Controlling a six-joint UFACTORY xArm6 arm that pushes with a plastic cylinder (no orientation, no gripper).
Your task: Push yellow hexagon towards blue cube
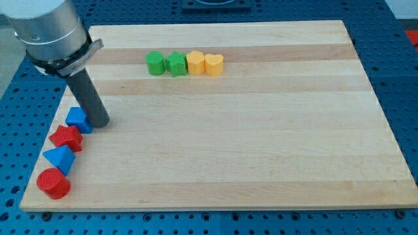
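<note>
Yellow hexagon (196, 63): sitting in the upper middle of the frame, third in a row of four blocks. It is showing a flat, pale yellow top with angled sides and a slightly deeper yellow front face.
Row neighbours: a green block (155, 62) with a rounded outline is lying at the row's left end, a green block with a pointed outline (176, 64) is touching the hexagon's left side, and a yellow heart (214, 64) is touching its right side.
Blue cube (78, 119): resting at the left edge of the frame, at the head of a slanted line of four blocks, well apart from the hexagon.
Left-edge line: a red block with a jagged outline (66, 138) is lying just below the cube, then a blue triangle (59, 158), then a red cylinder (53, 183) at the lower left.
My tip (100, 123): standing on the board just beside the blue cube's right side, far from the yellow hexagon. Being a plain rod, it is holding nothing.
Board (248, 143): a pale wooden top, filling most of the frame, lying on a blue perforated table (13, 163).
</note>
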